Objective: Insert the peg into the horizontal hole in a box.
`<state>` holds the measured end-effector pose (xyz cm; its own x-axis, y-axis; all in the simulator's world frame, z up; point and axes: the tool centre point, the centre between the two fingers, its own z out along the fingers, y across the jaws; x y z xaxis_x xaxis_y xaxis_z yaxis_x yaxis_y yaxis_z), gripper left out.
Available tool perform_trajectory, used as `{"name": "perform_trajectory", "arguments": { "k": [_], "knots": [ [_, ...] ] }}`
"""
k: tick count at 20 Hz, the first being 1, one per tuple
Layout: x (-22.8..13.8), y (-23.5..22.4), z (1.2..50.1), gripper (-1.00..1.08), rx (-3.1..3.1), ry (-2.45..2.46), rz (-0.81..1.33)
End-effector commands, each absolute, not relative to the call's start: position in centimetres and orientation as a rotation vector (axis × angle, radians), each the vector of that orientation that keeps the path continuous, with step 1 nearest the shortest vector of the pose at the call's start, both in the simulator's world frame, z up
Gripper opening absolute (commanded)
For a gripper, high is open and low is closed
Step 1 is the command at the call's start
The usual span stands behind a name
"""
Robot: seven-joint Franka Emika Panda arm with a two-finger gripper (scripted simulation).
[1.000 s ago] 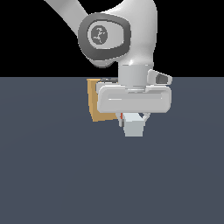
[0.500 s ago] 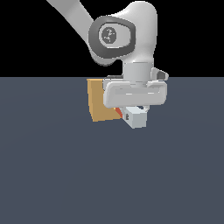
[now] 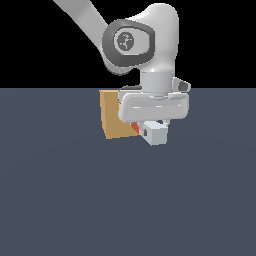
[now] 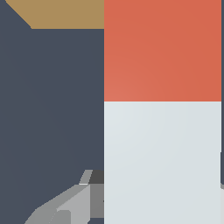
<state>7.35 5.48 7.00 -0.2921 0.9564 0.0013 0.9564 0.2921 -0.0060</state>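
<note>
The tan-orange box (image 3: pixel 114 120) stands on the dark floor, partly behind my hand. I hold the peg (image 3: pixel 155 133) off the floor; its pale grey-white end faces the camera and a sliver of its red half (image 3: pixel 134 128) shows against the box. My gripper (image 3: pixel 154 128) is shut on the peg's pale half. In the wrist view the peg (image 4: pixel 162 131) fills most of the picture, red half toward the box (image 4: pixel 65 13), and one finger (image 4: pixel 72 205) shows beside the pale half. The hole is hidden from both views.
The dark grey-blue floor (image 3: pixel 75 200) stretches out around the box. The arm (image 3: pixel 145 45) rises above the gripper.
The hand has turned and shifted toward the exterior view's right, swinging the peg so its red end now points at the box; the pale end has risen slightly.
</note>
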Motion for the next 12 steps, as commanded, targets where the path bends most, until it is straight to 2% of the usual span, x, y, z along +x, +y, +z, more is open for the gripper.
{"name": "perform_trajectory", "arguments": {
  "k": [1,12],
  "knots": [
    [7.6,5.4,7.5,-1.00,-1.868,-2.529,-0.001],
    [7.0,6.8,7.4,-1.00,-1.866,-2.528,0.001]
  ]
}}
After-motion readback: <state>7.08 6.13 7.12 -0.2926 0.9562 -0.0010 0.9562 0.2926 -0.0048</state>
